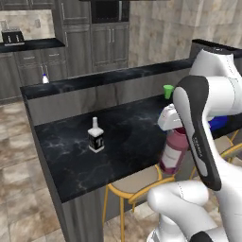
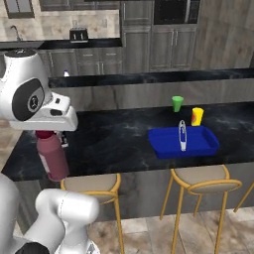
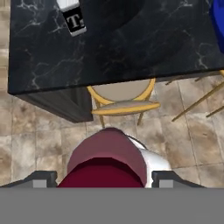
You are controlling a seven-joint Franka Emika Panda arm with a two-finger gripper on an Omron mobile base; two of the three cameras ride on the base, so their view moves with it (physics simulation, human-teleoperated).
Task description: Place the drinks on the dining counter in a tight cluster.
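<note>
My gripper [image 3: 105, 178] is shut on the tall maroon-pink bottle [image 3: 107, 153], its dark red cap sitting between the two fingers [image 3: 43, 178]. The bottle [image 1: 173, 151] hangs slightly tilted just off the near edge of the dining counter [image 1: 71, 163], above a yellow stool [image 1: 137, 182]; from the right it [image 2: 52, 158] hangs under the hand [image 2: 49, 133]. The square clear bottle with a black label [image 1: 96, 136] stands upright on the counter, left of and beyond the gripper [image 3: 72, 18]. A small white bottle with a blue cap [image 1: 45, 79] stands far back at the raised ledge's left end [image 2: 66, 73].
A blue tray [image 2: 166, 145] holding a metal utensil [image 2: 182, 135] lies on the counter to the right. A green cup [image 2: 177, 103] and a yellow-orange cup [image 2: 197, 116] stand behind it. Yellow stools [image 2: 198, 181] line the near side. Dark counter surface [image 3: 140, 39] spreads between bottle and tray.
</note>
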